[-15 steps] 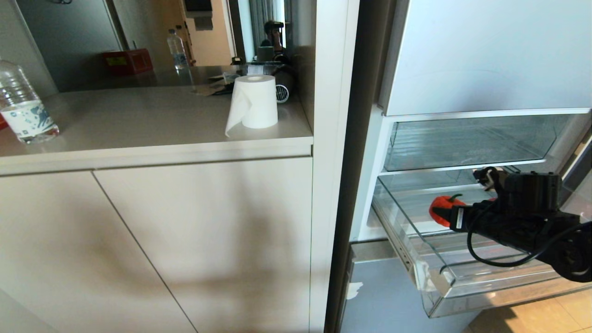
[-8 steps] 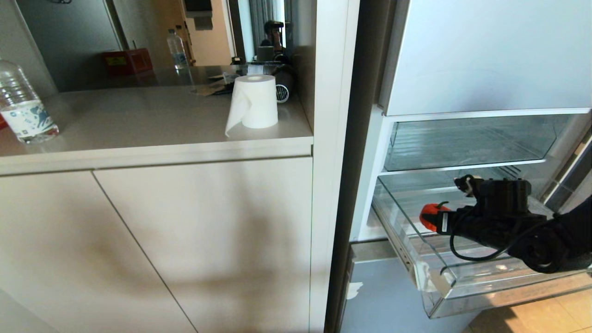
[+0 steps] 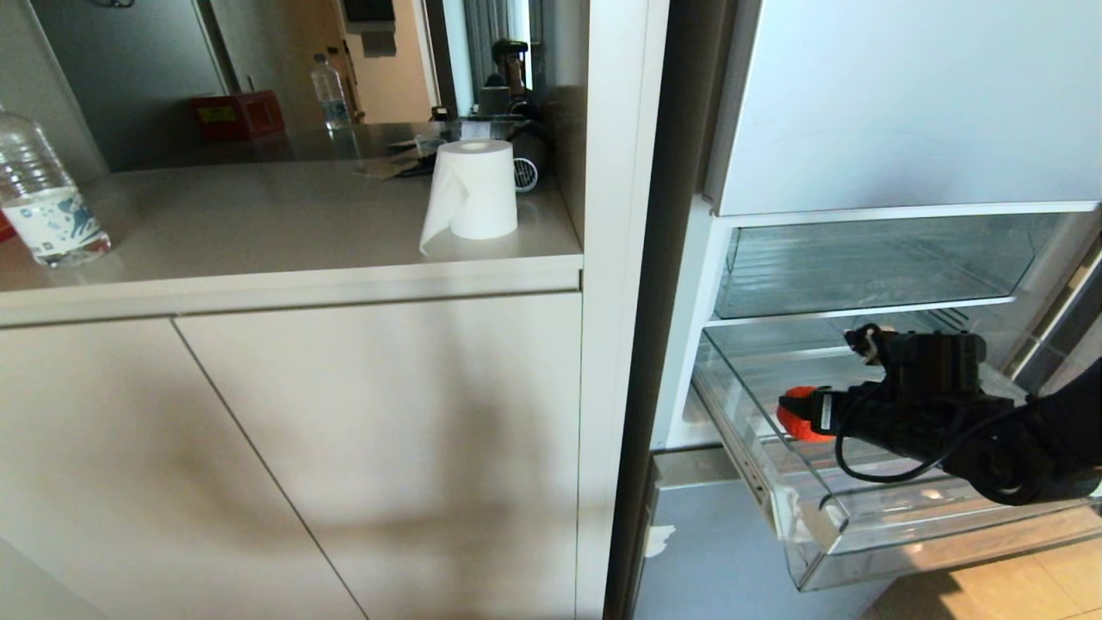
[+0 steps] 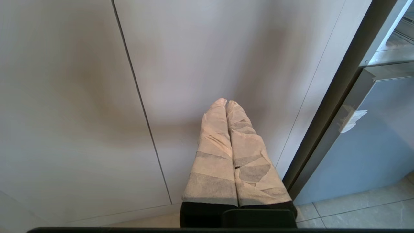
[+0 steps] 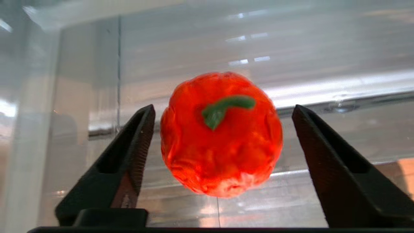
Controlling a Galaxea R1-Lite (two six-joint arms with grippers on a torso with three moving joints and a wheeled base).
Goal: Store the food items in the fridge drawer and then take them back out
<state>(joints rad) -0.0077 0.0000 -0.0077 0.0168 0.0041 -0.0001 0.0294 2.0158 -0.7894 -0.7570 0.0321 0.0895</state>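
Pumpkin [image 5: 221, 136]: red-orange, ribbed, short green stem turned toward the right wrist camera; lies inside the drawer near its left end, between the right pincer's fingers, a gap showing on either side of it. In the head view only its left edge [image 3: 794, 412] shows past the pincer.
Drawer [image 3: 826, 525]: clear plastic, pulled out from the open fridge, front wall toward the robot; ribbed floor seen through its walls.
Right pincer [image 5: 223, 142]: reaches into the drawer from the right, fingers spread wide around the pumpkin, not gripping it; black body and looped cable visible in the head view [image 3: 818, 413].
Upper bin [image 3: 869, 267]: second clear compartment, directly above the drawer, pushed in.
Fridge [image 3: 904, 103]: pale panel above the compartments; lower grey-blue front [image 3: 715, 551] below the drawer.
Left pincer [image 4: 226, 103]: fingers wrapped in pale tape, pressed together, holding nothing; hangs low in front of the cabinet doors, left of the fridge.
Cabinet [image 3: 344, 448]: pale flat doors, beside the fridge.
Surface [image 3: 258, 224]: cabinet top, beige.
Paper roll [image 3: 472, 191]: white, upright, at the surface's right end, a loose sheet hanging.
Bottle [image 3: 39, 202]: clear plastic, labelled, at the far left of the surface.
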